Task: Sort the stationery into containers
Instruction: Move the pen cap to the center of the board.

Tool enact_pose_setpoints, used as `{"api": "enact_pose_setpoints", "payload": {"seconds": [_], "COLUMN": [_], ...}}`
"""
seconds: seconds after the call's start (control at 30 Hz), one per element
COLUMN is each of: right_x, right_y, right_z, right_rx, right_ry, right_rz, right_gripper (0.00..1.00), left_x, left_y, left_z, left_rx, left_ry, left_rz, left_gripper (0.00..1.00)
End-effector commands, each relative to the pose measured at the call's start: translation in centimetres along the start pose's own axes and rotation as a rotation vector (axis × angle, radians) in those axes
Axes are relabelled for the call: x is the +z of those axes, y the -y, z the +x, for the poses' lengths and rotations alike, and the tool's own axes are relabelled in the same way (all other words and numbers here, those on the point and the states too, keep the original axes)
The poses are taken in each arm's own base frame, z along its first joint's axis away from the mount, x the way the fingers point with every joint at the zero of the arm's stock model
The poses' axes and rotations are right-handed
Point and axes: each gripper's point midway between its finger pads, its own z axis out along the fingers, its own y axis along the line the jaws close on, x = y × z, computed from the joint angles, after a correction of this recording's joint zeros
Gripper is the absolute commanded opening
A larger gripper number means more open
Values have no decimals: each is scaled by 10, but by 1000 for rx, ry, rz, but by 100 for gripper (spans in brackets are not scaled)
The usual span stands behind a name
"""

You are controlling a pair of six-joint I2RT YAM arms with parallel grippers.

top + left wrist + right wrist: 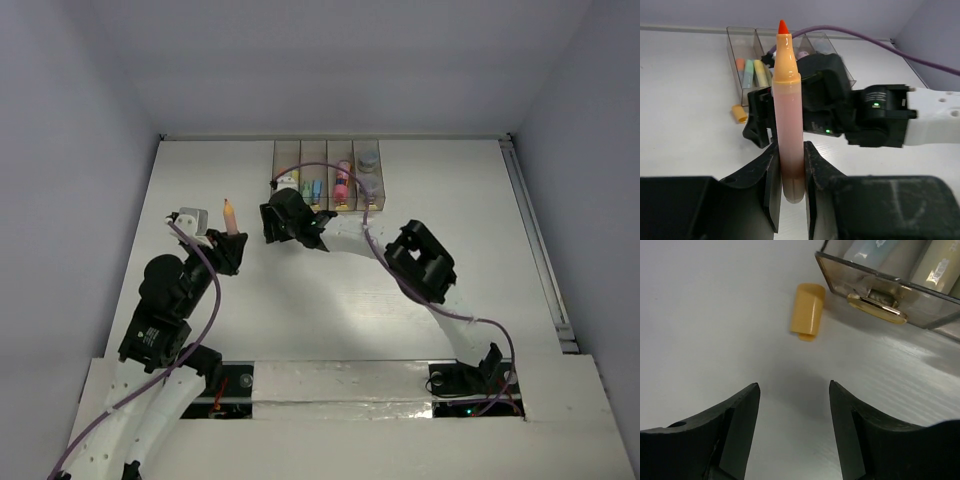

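My left gripper [790, 172] is shut on an uncapped orange marker [788, 115], held upright with its red-orange tip up. In the top view the left gripper [232, 240] and the marker [230, 214] are left of the containers [328, 150]. An orange cap [807, 311] lies on the table by the near corner of the leftmost bin [875, 282]. It also shows in the left wrist view [739, 113]. My right gripper [794, 387] is open and empty, just short of the cap. In the top view it [275, 197] sits in front of the leftmost bin.
The four bins hold green, blue, pink and yellow markers [312, 188] and grey-blue round pieces [369, 160]. The right arm's forearm [420, 262] and purple cable [340, 168] cross in front of the bins. Side walls bound the table.
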Motion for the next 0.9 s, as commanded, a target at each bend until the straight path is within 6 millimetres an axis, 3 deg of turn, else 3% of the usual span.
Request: {"api": "enact_pose_setpoints", "payload": {"seconds": [0.0, 0.13, 0.17, 0.23, 0.27, 0.3, 0.37, 0.43, 0.53, 0.57, 0.63, 0.67, 0.73, 0.77, 0.8, 0.83, 0.87], "right_x": [9, 38, 41, 48, 56, 58, 68, 73, 80, 81, 81, 79, 69, 64, 59, 41, 35], "right_y": [5, 13, 10, 15, 20, 17, 22, 21, 27, 28, 30, 31, 23, 32, 25, 15, 32], "right_z": [-12, 12, 5, 8, 18, 12, 23, 20, 24, 26, 28, 29, 18, 31, 31, 16, 40], "right_rx": [-52, -75, -75, -81, -92, -91, -99, -96, -100, -102, -98, -90, -81, -89, -91, -89, -97], "right_ry": [14, -39, -24, -19, -36, -26, -40, -28, -28, -27, -28, -29, 4, -21, -4, 32, -10], "right_rz": [69, 107, 106, 131, 148, 148, 160, 168, 193, 200, 204, 210, 196, 217, 209, 206, 242], "right_gripper": [64, 65, 65, 65, 64, 64, 63, 61, 54, 43, 31, 17, 13, 11, 11, 11, 11], "left_x": [-3, -5, -7, -7, -7, -7, -7, -7, -6, -6, -6, -5, -4, -4, -3, -3, -2], "left_y": [16, 18, 19, 20, 21, 22, 23, 23, 24, 23, 24, 24, 23, 24, 22, 22, 22], "left_z": [-26, -28, -29, -29, -29, -30, -30, -30, -29, -29, -30, -30, -29, -29, -30, -28, -28], "left_rx": [9, 12, 11, 13, 13, 13, 14, 16, 16, 16, 19, 19, 17, 18, 17, 17, 18], "left_ry": [72, 81, 87, 88, 87, 89, 90, 88, 86, 86, 87, 84, 81, 79, 82, 78, 74], "left_rz": [72, 85, 91, 98, 104, 106, 113, 116, 118, 117, 118, 117, 117, 118, 110, 112, 114], "left_gripper": [0, 0, 0, 0, 0, 0, 0, 0, 0, 0, 0, 0, 0, 0, 0, 0, 0]}}
